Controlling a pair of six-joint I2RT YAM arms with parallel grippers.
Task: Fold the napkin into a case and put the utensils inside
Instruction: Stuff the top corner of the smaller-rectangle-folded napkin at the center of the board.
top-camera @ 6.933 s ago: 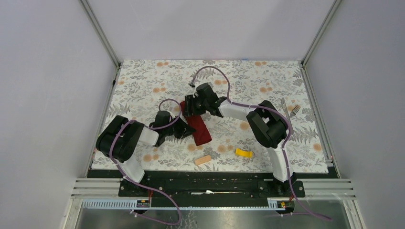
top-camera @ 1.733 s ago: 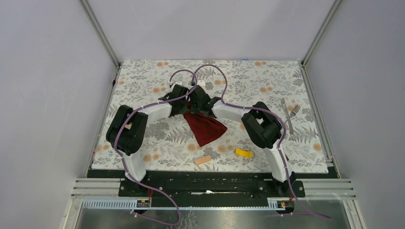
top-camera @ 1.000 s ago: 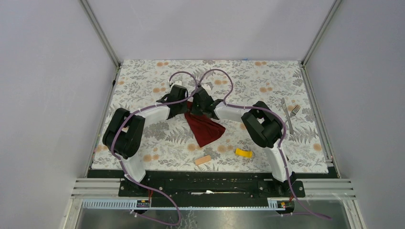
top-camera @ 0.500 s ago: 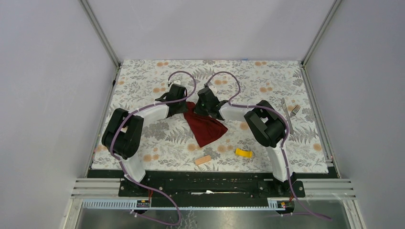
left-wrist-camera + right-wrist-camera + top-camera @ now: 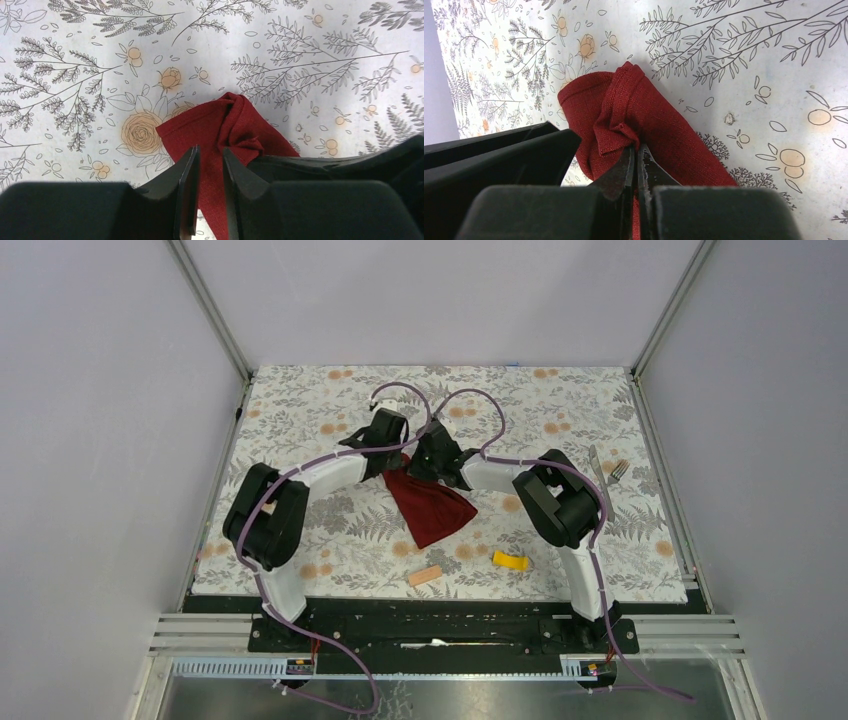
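Note:
The dark red napkin (image 5: pixel 432 508) lies bunched on the flowered mat, its far end puckered between both grippers. My right gripper (image 5: pixel 635 147) is shut on a raised fold of the napkin (image 5: pixel 654 120); in the top view it (image 5: pixel 427 466) sits at the cloth's far end. My left gripper (image 5: pixel 210 151) hovers over the same end of the napkin (image 5: pixel 235 117), jaws a narrow gap apart, with cloth showing through the gap. From above, this gripper (image 5: pixel 397 460) is just left of the right one. The knife (image 5: pixel 594 455) and fork (image 5: pixel 619 469) lie at the right edge, partly behind the right arm.
A yellow block (image 5: pixel 511 561) and a tan block (image 5: pixel 424 575) lie on the mat near the front. The right arm's elbow (image 5: pixel 558 508) rises beside the utensils. Metal frame posts and grey walls close the mat in on three sides.
The left gripper has shifted toward the mat's far side, closer to the right gripper at the napkin's far end, and its jaws have parted. The right gripper has edged right, and has now closed on the fold.

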